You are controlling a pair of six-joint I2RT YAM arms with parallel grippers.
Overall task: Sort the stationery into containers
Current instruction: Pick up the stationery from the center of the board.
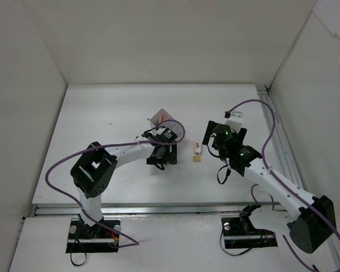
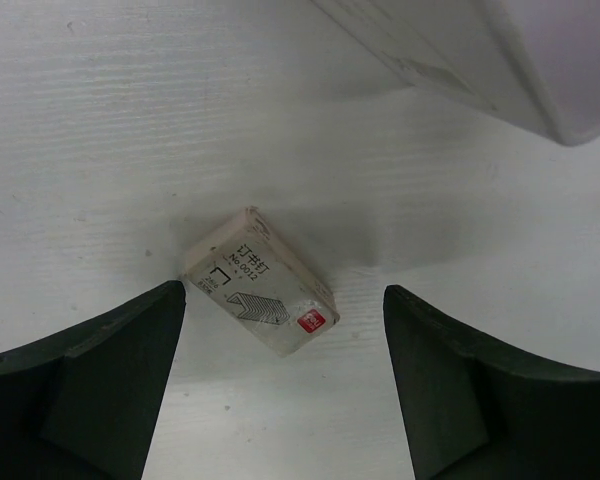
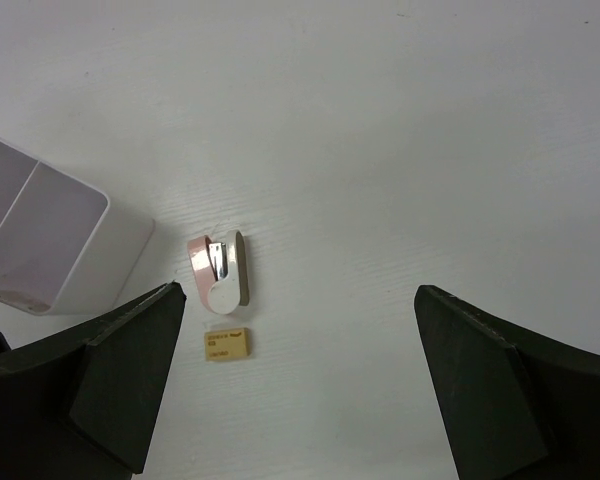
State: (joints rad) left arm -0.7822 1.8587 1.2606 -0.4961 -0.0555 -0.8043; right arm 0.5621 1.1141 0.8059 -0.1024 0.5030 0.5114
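Observation:
A small white block printed with a staple drawing lies flat on the table between the fingers of my left gripper, which is open; the left finger's tip is close to the block's corner. In the top view that gripper covers the block. The translucent lavender container stands just beyond it, with two compartments showing in the right wrist view. A pink and white mini stapler and a tan block lie between the arms. My right gripper hangs open above the table, empty.
White walls enclose the table on three sides. A metal rail runs along the right edge. Purple cables loop from both arms. In the top view the stapler and tan block sit left of my right gripper.

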